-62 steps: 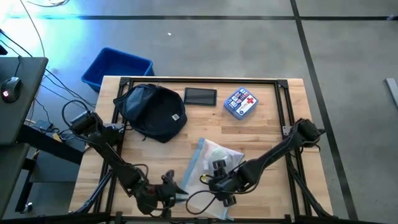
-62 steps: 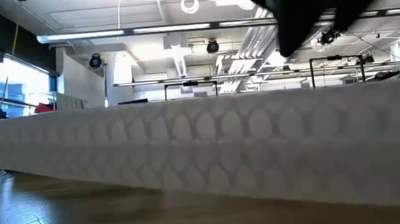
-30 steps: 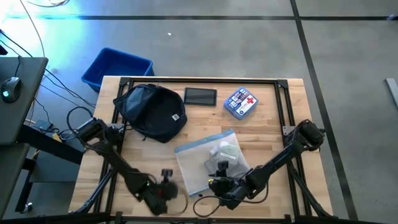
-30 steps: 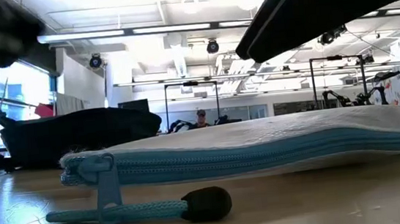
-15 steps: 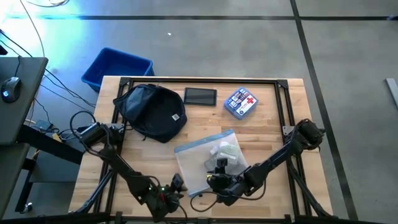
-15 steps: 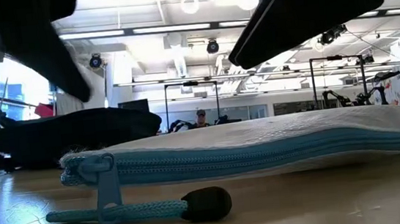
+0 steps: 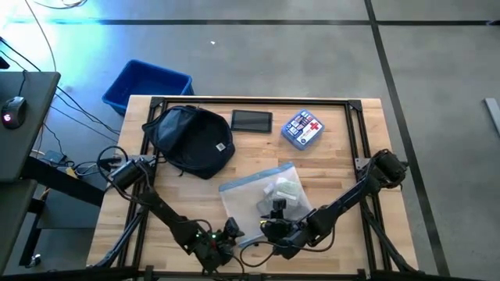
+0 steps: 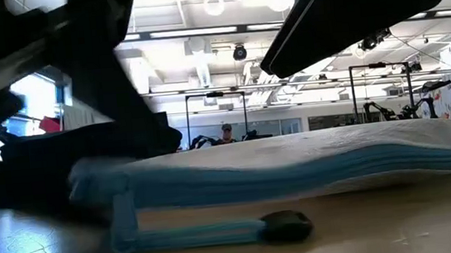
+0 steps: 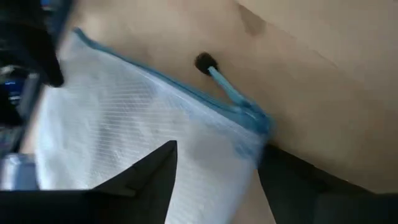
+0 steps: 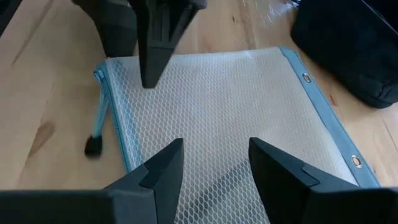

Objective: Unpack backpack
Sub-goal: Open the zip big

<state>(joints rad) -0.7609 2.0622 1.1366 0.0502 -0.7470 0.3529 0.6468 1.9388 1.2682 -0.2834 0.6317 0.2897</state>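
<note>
**Op A:** High view first, pls. You've got the dark navy soft fabric backpack (image 7: 193, 139) at the far-left of the light wooden table (image 7: 344, 168), lying rounded w/ its white label toward the table centre. Both arms are down at the near edge, well apart from it.

**Op B:** Which arm is nearer?

**Op A:** Yours on the left. The left gripper (image 7: 232, 232) sits at the near-left corner of the translucent white mesh zip pouch with blue trim (image 7: 262, 201). Bag lies away from it, toward the far-left. The right gripper (image 7: 278, 212) hangs over the pouch's near half, so it's farther from the bag, w/ the pouch between.

**Op B:** Fingers?

**Op A:** Left wrist view: your left fingers (image 9: 146, 177) are spread, straddling the pouch corner by the blue zip pull cord with black tip (image 9: 214, 70), nothing pinched that I can see. Right wrist view: right fingers (image 10: 158, 171) stand part-open above the mesh, holding nothing.

**Op B:** So the pouch is out?

**Op A:** Looks it, flat on the table. My read: next your left gripper closes on the pouch's near-left corner. To reach the bag, you'd swing the left arm away from you; the right would have to cross over the pouch.
</note>
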